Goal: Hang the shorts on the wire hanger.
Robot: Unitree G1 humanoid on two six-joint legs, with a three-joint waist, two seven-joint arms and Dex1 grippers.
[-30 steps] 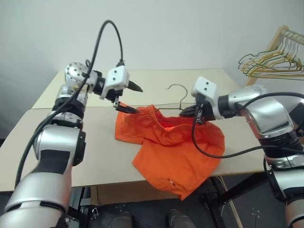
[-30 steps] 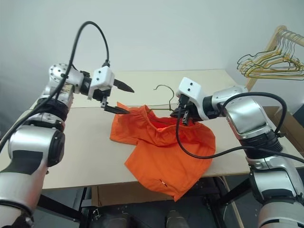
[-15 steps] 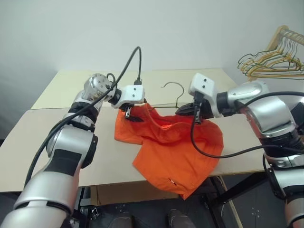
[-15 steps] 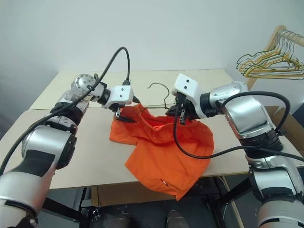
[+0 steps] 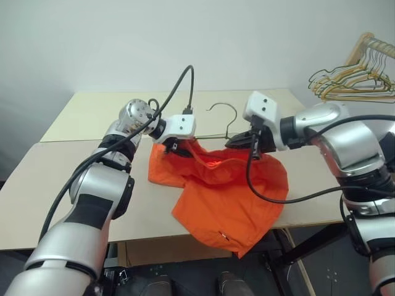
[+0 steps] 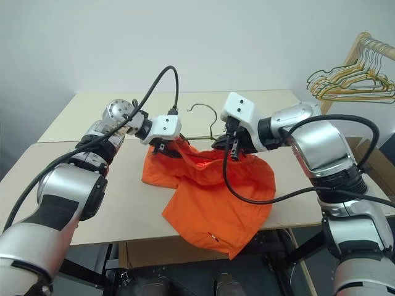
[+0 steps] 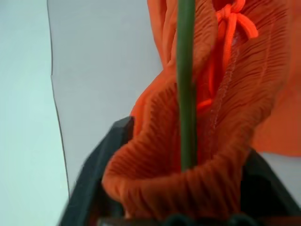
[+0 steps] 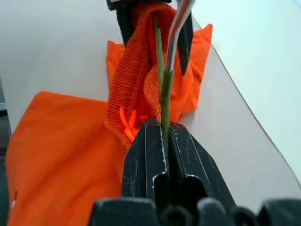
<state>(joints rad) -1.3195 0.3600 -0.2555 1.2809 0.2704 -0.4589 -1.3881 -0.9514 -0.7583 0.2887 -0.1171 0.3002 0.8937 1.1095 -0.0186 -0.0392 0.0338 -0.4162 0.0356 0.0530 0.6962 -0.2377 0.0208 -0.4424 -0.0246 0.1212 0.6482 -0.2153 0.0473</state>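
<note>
The orange shorts (image 5: 222,191) lie across the table, one leg hanging over the front edge. Their gathered waistband is raised at the far side. My left gripper (image 5: 176,148) is closing on the waistband's left end; in the left wrist view the bunched fabric (image 7: 155,188) fills the gap between the black fingers (image 7: 101,162). The thin olive wire hanger (image 7: 186,94) runs through the waistband opening. My right gripper (image 8: 157,125) is shut on the hanger wire (image 8: 165,101) at the waistband's right end, below the hook (image 5: 233,123). The hanger's lower part is hidden in the fabric.
The beige table (image 5: 92,185) has a seam across its middle and bare surface to the left and behind the shorts. A wooden rack with several bunched yellow and green hangers (image 5: 355,77) stands at the back right, beyond the right arm.
My left gripper came in rightward and down from above the table, reached the waistband's left end and began closing on it. The right gripper kept its hold on the hanger, shifting slightly left.
</note>
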